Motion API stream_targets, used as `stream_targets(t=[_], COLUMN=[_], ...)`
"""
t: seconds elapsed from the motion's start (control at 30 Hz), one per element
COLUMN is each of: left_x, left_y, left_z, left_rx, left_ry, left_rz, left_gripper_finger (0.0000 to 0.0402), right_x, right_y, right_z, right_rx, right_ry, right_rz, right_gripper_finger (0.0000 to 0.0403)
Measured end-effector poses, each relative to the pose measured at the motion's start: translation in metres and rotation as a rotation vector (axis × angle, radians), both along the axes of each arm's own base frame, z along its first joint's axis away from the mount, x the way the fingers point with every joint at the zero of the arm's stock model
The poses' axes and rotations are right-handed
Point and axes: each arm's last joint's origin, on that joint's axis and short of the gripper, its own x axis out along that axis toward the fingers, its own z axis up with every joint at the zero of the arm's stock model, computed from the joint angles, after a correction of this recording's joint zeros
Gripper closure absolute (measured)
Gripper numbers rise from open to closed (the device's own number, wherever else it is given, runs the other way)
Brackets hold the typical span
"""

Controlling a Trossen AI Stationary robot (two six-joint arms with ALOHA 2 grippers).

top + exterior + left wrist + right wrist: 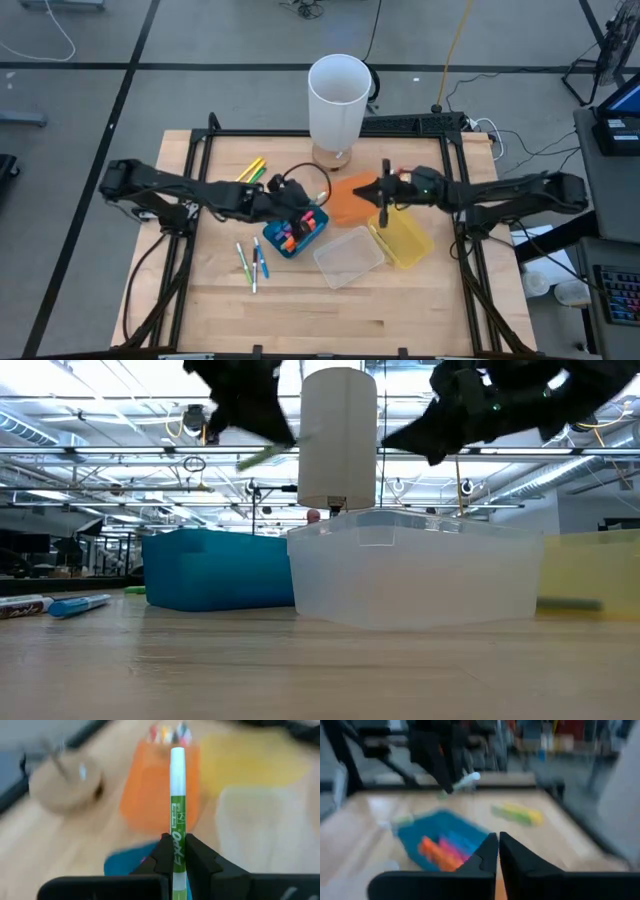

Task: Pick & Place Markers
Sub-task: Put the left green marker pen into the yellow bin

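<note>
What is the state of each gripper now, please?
Left gripper: shut on the green marker, above the blue bin.
Right gripper: shut, holding nothing, over the orange bin.

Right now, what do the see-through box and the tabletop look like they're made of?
The see-through box looks like thin frosted plastic: it is milky and translucent, with a moulded rim and rounded corners. The tabletop looks like pale wood with a matte finish: the high view shows plank-like lines and grain, though a wood-look laminate cannot be ruled out.
</note>
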Motion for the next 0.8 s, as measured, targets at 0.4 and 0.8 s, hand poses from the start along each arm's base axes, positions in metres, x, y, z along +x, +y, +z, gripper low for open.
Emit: stream_targets(t=[0.4,0.8], left_x=[0.006,0.007], left_y=[-0.004,-0.006], left_z=[0.021,0.022], left_rx=[0.063,0.078], left_ry=[-0.163,-0.174], left_rz=[-0.13,-0.155], left_gripper_finger=[0.0374,0.0374], right_x=[0.059,0.098], right_y=[0.023,0.028], right_z=[-0.008,0.006], right_rx=[0.077,0.097], right_ry=[-0.3,-0.335], right_rz=[0.226,0.294], right_gripper_finger=[0.0201,0.0226])
